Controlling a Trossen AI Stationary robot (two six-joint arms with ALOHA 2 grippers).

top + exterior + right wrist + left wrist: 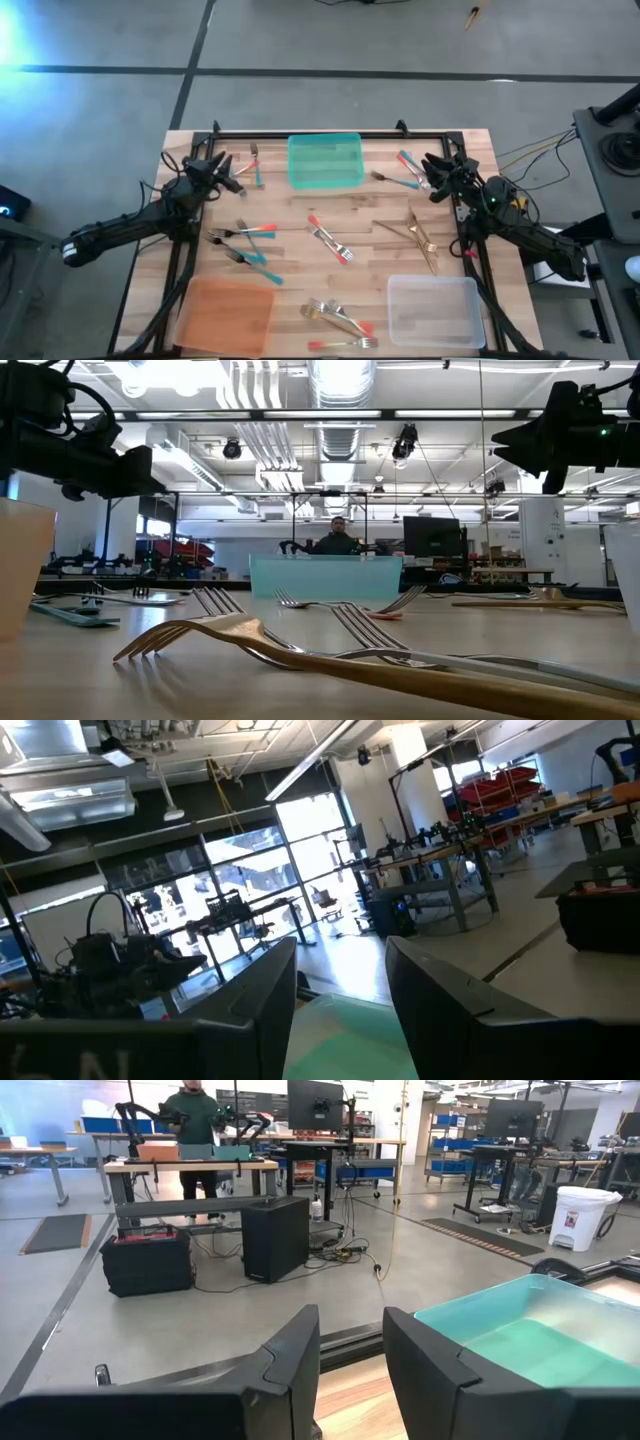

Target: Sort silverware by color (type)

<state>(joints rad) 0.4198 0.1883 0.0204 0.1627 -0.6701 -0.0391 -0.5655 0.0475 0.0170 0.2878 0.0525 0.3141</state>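
The silverware lies scattered flat on the wooden table [300,205]. A teal-handled fork [256,165] is at the far left, and red and teal forks [245,232] cross at the left. A red-handled fork [330,240] is in the middle, with gold pieces [420,235] at the right. Teal and red pieces [405,170] lie at the far right, and gold and red forks [340,320] lie near the front edge. My left gripper [232,172] [352,1350] hovers open at the far left. My right gripper [428,178] [340,990] hovers open at the far right. Nothing is between either pair of fingers.
A teal tray [325,160] stands at the far middle, an orange tray [228,312] at the near left, and a clear tray [435,312] at the near right. A black frame rail [330,133] runs along the far edge. A person [338,538] stands beyond the table.
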